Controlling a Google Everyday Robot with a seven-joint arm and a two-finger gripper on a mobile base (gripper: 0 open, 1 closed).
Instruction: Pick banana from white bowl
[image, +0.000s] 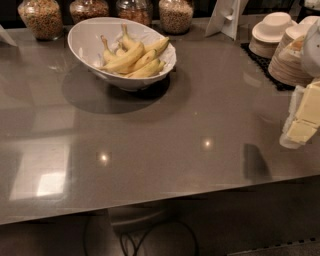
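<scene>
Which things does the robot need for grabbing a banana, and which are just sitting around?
Needed: bananas, white bowl, gripper at the right edge.
Just sitting around: jars at the back, stacked dishes on the right.

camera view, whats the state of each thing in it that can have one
white bowl, upright on the counter, holding bananas
bananas, piled in the bowl, not gripped
gripper, at the right edge, well away from the bowl
jars, upright behind the bowl, filled
paper bowls, stacked at far right
</scene>
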